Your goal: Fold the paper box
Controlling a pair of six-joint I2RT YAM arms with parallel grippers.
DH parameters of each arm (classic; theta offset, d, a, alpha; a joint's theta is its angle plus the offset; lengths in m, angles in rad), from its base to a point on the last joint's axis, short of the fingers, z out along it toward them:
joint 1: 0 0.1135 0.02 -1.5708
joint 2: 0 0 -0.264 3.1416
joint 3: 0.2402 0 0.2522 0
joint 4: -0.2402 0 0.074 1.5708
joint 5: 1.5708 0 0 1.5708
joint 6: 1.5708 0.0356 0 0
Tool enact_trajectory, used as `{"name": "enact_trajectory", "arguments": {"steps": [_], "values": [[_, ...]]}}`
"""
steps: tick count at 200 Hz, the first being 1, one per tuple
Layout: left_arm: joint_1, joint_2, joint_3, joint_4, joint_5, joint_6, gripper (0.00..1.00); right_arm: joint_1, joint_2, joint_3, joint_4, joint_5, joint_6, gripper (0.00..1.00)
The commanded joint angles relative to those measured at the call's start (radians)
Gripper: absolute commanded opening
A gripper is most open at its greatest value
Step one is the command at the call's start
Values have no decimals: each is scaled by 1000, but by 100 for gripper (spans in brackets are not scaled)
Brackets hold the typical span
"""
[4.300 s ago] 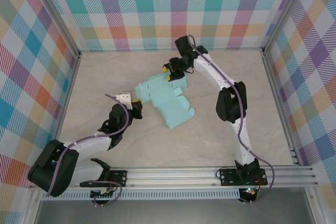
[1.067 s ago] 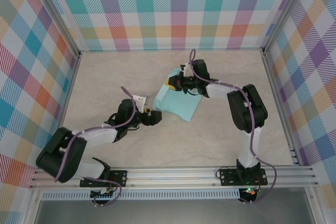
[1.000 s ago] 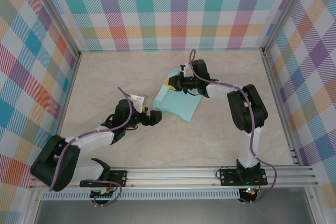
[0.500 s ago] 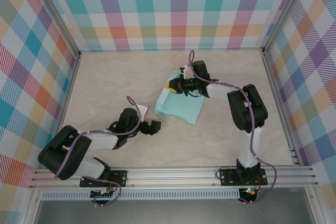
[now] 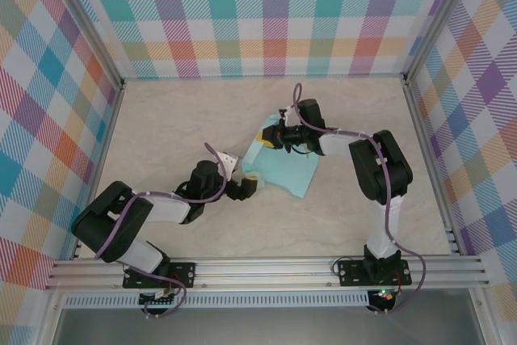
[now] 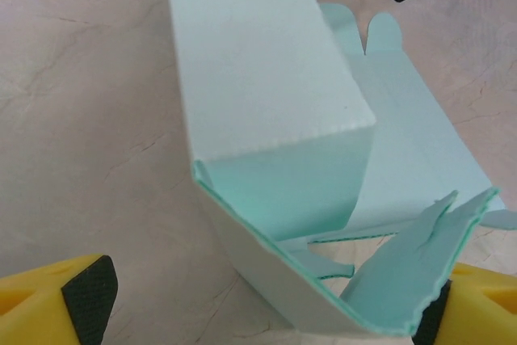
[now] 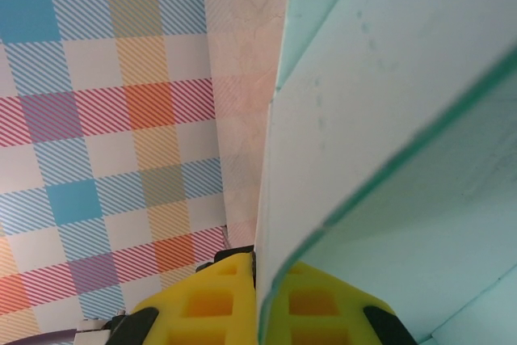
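The half-folded paper box sits about mid-worktop. The right hand is clamped on its far edge, so that's your anchor. The left hand gapes wide around the near loose flaps. I'd squeeze gently and tuck them in square, no crushing.

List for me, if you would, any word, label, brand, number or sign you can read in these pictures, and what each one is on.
There is no readable text in any view.
paper box: plain mint card with no print.
left gripper and right gripper: no lettering visible.
walls: a plaid pattern, with no words or numbers.
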Motion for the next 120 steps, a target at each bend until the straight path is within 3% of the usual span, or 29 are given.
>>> {"name": "enact_trajectory", "arguments": {"steps": [1,120], "values": [[-14,5,28,37,-43,4,88,-3,-24,-38,71,22,31,0],[-76,120,116,-8,-169,-14,77,33,-110,-143,104,119,26,0]]}}
